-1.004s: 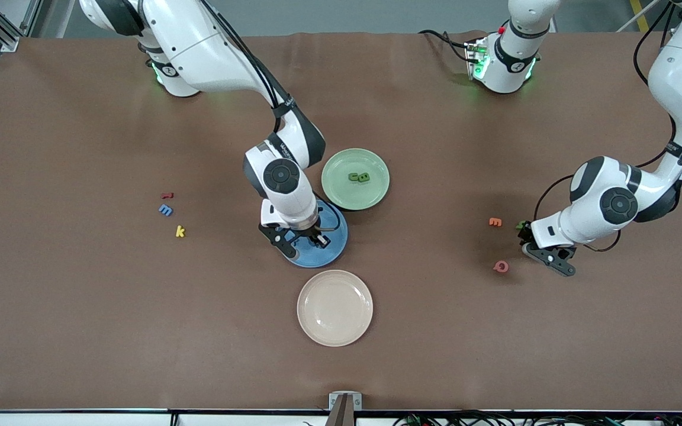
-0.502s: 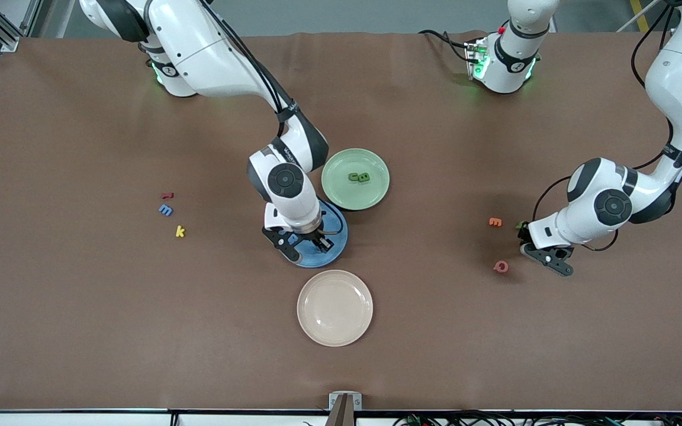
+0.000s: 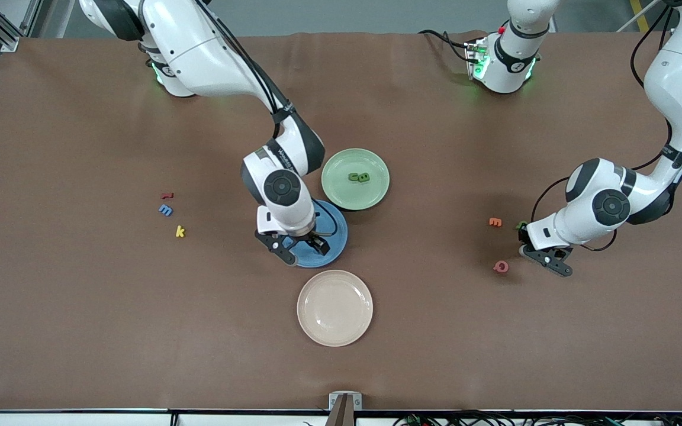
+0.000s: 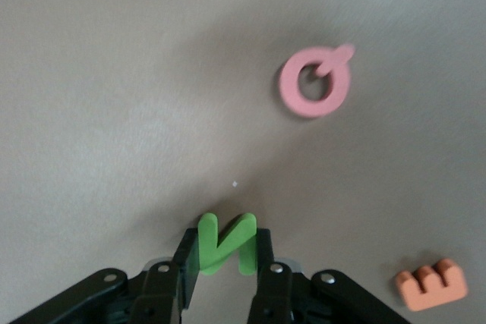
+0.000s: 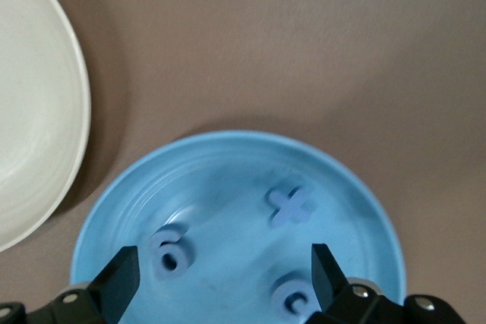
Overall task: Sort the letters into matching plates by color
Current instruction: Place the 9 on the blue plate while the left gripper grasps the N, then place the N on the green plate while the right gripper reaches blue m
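Left gripper (image 4: 222,263) pinching green letter (image 4: 225,242) near pink letter (image 4: 314,81): lift straight. Right gripper (image 5: 220,278) spread over blue plate (image 5: 364,210).

— What else sits on the brown desk (image 3: 80,331)?
— A cream-beige plate (image 3: 334,307) (nearest the camera), an orange E (image 3: 495,222) near a pink Q (image 3: 501,266), plus a red letter (image 3: 167,194) and a yellow k (image 3: 180,231).
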Available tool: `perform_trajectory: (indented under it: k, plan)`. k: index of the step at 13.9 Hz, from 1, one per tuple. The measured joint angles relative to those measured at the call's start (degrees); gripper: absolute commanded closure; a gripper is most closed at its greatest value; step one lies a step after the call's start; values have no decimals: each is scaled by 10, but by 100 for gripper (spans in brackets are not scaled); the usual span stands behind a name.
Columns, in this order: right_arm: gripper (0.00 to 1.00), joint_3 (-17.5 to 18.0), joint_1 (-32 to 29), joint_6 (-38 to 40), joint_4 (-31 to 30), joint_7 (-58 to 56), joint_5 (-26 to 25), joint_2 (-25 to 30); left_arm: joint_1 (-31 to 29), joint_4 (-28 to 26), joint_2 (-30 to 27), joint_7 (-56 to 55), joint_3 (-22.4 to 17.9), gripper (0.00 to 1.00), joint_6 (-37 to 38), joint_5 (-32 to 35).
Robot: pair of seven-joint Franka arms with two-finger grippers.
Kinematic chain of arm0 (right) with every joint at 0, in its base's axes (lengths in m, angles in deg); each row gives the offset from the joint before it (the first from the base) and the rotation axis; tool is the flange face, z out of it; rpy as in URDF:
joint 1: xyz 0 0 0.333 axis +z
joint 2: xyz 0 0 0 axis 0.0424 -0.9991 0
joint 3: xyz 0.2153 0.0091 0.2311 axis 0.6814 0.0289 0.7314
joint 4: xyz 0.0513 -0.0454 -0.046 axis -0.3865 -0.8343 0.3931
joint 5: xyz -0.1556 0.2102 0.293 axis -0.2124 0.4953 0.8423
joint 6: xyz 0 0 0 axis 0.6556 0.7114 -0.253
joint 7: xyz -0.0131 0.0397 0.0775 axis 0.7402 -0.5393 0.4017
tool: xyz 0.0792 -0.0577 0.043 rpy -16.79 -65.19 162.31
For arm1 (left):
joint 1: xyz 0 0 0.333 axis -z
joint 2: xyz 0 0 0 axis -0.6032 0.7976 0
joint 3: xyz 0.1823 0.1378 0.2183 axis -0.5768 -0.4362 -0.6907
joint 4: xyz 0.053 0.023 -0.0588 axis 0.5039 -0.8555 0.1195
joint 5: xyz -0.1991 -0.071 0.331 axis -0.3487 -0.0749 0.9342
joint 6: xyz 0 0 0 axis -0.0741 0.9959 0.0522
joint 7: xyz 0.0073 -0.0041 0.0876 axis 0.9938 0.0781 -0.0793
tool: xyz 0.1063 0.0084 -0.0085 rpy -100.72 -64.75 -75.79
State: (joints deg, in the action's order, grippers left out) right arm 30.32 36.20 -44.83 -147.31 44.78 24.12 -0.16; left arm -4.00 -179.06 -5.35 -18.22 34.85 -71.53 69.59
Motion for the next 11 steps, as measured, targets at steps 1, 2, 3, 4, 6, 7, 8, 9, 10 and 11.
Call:
perform_trajectory:
  k: [1,2,3,4,6,7,8,9,10,11]
  plan:
    - [0,-1,-12,6,-11,-45,0,12,0,1,-2,-15,14,99,10,0]
    - [0,-2,-27,9,-31,-96,0,30,0,2,-5,-36,32,99,26,0]
    - [0,-3,-43,11,-59,-148,0,54,0,2,-9,-61,53,99,44,0]
    - [0,-3,-64,12,-95,-207,0,84,1,2,-13,-88,77,99,64,0]
    - [0,-5,-112,11,-179,-320,0,150,8,2,-18,-149,117,99,96,0]
    - [0,-6,-137,3,-222,-360,0,180,18,1,-18,-180,130,99,107,0]
    - [0,-6,-162,-6,-261,-382,0,205,35,0,-18,-215,136,99,113,0]
    - [0,-6,-187,-16,-295,-393,0,224,58,-1,-18,-255,139,99,118,0]
    - [0,-7,-213,-27,-325,-404,0,239,87,-2,-18,-298,139,99,123,0]
    - [0,-7,-235,-39,-348,-413,0,249,119,-2,-18,-343,140,99,126,0]
